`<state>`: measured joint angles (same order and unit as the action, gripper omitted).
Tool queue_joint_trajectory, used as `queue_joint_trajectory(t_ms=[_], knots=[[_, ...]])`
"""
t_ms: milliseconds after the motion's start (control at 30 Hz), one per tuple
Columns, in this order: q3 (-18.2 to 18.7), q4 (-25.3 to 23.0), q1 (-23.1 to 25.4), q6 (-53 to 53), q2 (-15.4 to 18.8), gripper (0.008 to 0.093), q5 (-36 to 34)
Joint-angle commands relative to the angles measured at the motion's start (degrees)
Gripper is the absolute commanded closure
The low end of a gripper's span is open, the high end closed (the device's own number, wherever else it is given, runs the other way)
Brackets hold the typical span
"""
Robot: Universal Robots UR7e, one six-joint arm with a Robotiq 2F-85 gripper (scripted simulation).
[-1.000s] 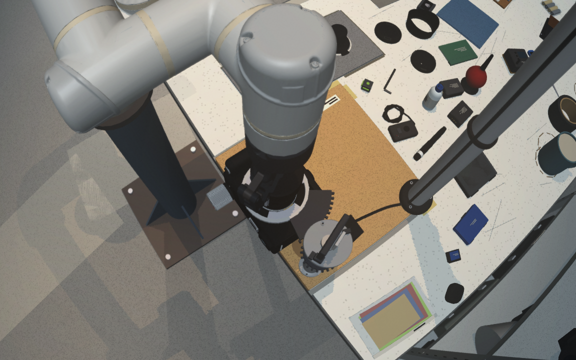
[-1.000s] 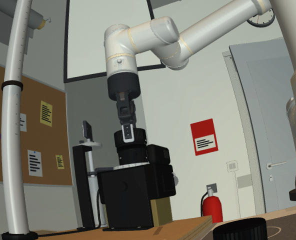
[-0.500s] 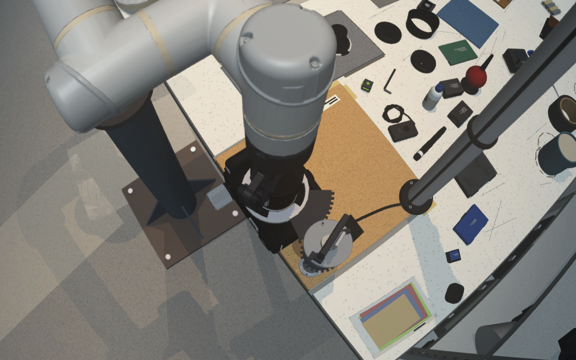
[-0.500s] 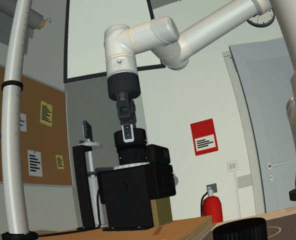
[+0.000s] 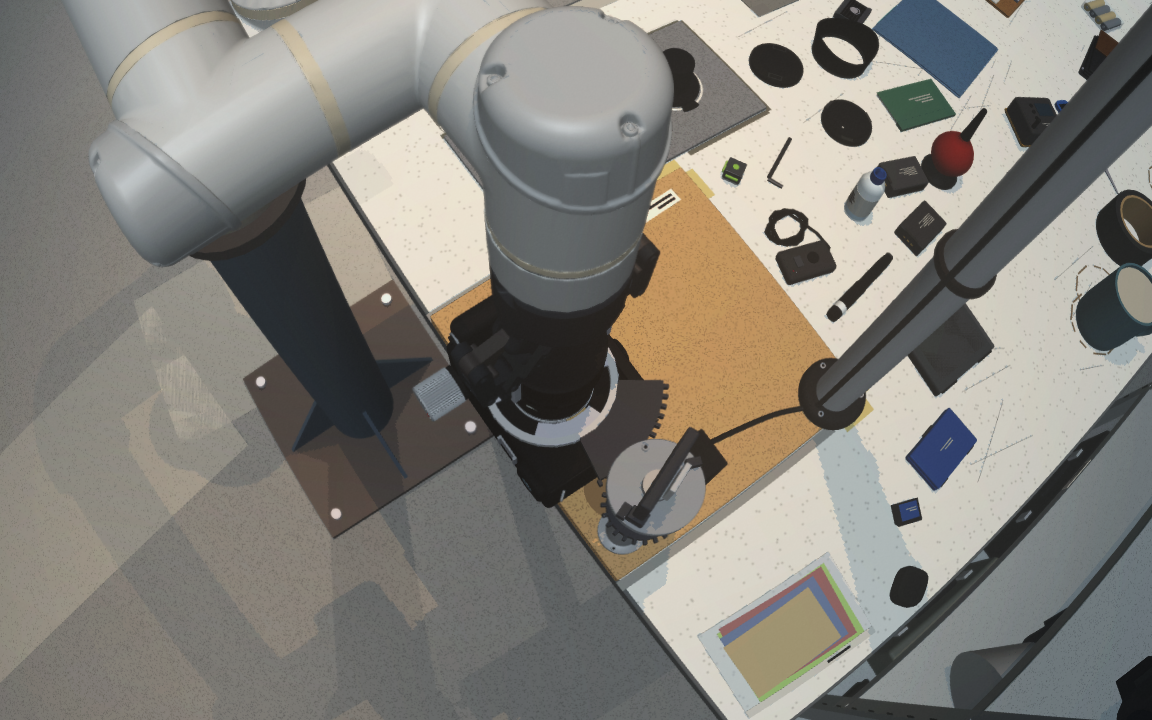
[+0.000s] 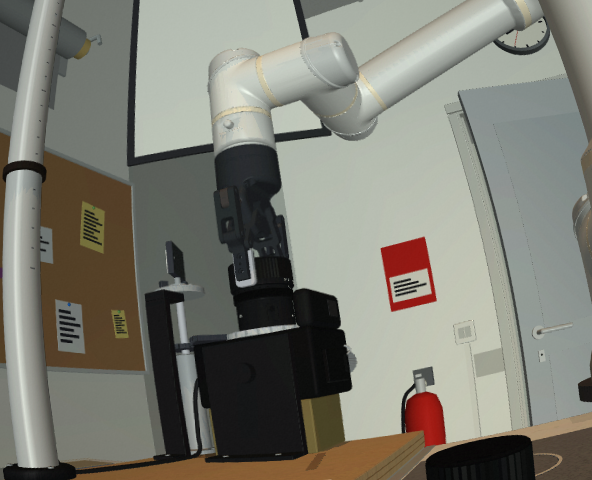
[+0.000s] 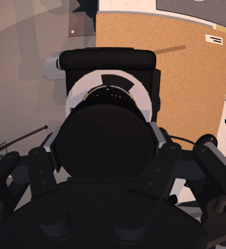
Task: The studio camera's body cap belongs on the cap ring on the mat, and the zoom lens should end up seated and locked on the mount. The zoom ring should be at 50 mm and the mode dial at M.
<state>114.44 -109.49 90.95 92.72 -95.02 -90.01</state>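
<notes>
My gripper [image 7: 104,145] points straight down over the studio camera [image 6: 273,382] at the near corner of the cork mat, and it is clamped around the top of the black zoom lens [image 6: 264,294], which stands upright on the camera's white mount ring [image 7: 108,97]. The lens barrel [image 7: 104,140] fills the middle of the wrist camera. A knurled silver dial [image 5: 435,394] sticks out of the camera's side toward the robot's base. The body cap [image 5: 681,79] lies on the grey mat at the back of the table. In the side camera the arm hides most of the lens.
The cork mat [image 5: 706,331] spreads to the right of the camera. A toothed grey turntable with a lever [image 5: 652,492] stands close beside the camera. A slanted light-stand pole [image 5: 992,242] crosses above the table. Small accessories litter the white tabletop, among them a mug [image 5: 1117,304].
</notes>
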Motion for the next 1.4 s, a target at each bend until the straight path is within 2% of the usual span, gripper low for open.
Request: queue_joint_trajectory(t_ms=[0, 267, 467, 1367], knots=[[0.00, -0.03, -0.01, -2.07, 0.02, 0.0934, 0.01], [0.00, -0.03, 0.00, -19.18, 0.02, 0.0934, 0.01], [0.00, -0.03, 0.00, -26.57, 0.02, 0.0934, 0.01], [-0.02, 0.00, 0.00, -28.14, 0.01, 0.0934, 0.01]])
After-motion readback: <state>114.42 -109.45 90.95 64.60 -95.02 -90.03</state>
